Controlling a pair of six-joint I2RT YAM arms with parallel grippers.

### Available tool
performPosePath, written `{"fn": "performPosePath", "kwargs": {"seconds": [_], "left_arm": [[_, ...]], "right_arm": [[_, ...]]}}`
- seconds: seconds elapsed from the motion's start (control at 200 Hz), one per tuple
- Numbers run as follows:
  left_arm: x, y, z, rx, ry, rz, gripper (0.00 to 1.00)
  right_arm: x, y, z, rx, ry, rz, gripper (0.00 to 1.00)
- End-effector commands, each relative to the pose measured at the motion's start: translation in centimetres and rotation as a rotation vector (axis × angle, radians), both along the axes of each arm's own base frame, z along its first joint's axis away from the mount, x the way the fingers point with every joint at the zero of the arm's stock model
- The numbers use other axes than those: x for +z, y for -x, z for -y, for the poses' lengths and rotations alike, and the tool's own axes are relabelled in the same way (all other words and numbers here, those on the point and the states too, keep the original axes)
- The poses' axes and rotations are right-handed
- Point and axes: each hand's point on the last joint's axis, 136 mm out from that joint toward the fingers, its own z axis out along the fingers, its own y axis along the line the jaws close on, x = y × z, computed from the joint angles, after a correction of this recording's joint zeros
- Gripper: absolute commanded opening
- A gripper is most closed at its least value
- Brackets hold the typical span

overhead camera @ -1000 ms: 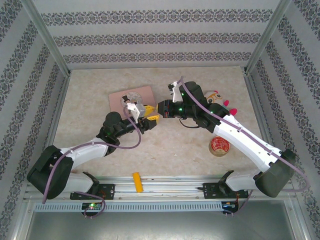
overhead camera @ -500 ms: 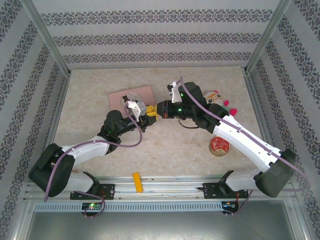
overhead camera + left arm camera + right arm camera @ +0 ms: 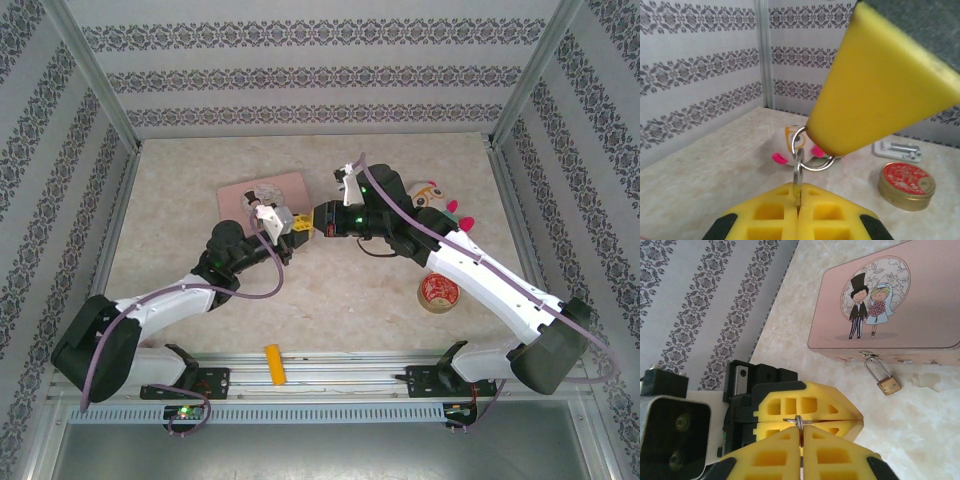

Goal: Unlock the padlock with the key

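Two claws meet nose to nose above the counter point(image 3: 350, 290), just on the near side of the pink tin point(image 3: 890, 305), which sits toward the far edge, left of the middle. The left claw point(image 3: 798, 200) is pressed together on the key point(image 3: 798, 180), a thin sliver of metal standing out of the seam between its yellow fingers. The ring point(image 3: 812, 150) on the key loops round at the tip of the right claw point(image 3: 801, 440), whose fingers also look pressed together on that ring (a hand-over, I'd guess, though which way I can't say). The padlock point(image 3: 888, 385) lies on the counter against the tin's side, its shackle shut through the tin's latch point(image 3: 867, 355), apart from both claws. As I read it, the key is in hand but nothing has gone into the lock. Carrying the key over, seating it, turning it and freeing the shackle are all left to do.
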Motion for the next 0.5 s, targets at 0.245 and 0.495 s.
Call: {"fn": "performPosePath", "kwargs": {"seconds": [0.245,0.495], "left_arm": [[0.3,-1.3,-0.7,0.281,-0.597,0.479,0.00],[1.3,-1.6,0.5,0.266,-0.591,0.534,0.00]], "right_arm": [[0.9,-0.4,3.4,-0.115,-0.017,-0.020,0.32],[0.1,0.3,3.1,-0.125,-0.077,-0.108,0.42]]}}
